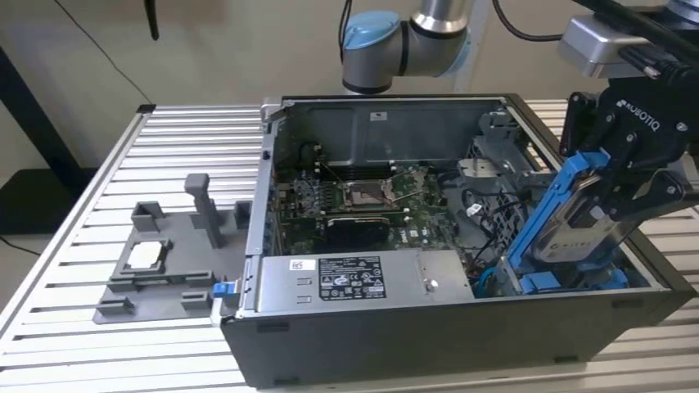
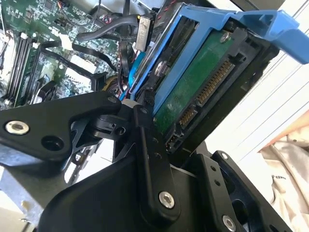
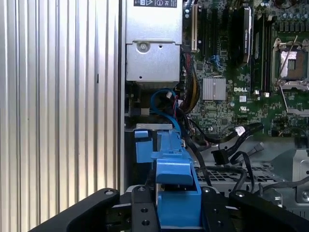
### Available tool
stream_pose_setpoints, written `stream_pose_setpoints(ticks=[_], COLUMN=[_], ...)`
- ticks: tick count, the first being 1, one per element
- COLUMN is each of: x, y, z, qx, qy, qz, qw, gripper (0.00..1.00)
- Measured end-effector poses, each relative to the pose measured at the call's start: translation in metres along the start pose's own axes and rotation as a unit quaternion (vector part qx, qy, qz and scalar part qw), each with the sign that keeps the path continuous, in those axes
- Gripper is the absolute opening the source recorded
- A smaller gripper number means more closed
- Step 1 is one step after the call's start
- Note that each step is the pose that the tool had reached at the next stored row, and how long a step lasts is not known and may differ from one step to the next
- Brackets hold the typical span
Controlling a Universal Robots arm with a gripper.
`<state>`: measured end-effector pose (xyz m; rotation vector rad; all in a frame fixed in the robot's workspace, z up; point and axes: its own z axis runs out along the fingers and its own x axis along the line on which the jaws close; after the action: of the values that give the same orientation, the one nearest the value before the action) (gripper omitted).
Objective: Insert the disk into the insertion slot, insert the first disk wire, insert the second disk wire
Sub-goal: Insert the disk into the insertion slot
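A ribbed silver aluminium table top [image 1: 186, 139] spreads below the gripper [image 1: 598, 214] and well out to one side of it, a plain beige wall [image 1: 241, 49] rises behind with a thin black cable [image 1: 111, 57] hanging down its face, and a slanting black post [image 1: 38, 115] stands beyond the table's edge farthest from the gripper.

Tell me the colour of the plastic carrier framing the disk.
Bright blue, framing the disk; the carrier shows best in the exterior view.

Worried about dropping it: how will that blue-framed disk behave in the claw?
Likely stiff: the disk looks flat though held upright by the claw. Probably heavy for its size, given the metal body. The smooth blue plastic frame could slip.
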<state>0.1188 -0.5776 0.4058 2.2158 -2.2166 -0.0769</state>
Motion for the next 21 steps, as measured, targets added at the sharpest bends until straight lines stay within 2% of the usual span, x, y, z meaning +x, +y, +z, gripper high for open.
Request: stream_pose_setpoints(ticks=[12,21], x=[0.0005,0.0006], y=[-0.0009,-0.0009], z=[0.0195,0.0212], qx=[0.0000,0.0000], qy=[-0.0006,-0.0006], qz=[-0.001,-0.001], qw=[1.00000,1.00000], gripper=[0.33,0.33])
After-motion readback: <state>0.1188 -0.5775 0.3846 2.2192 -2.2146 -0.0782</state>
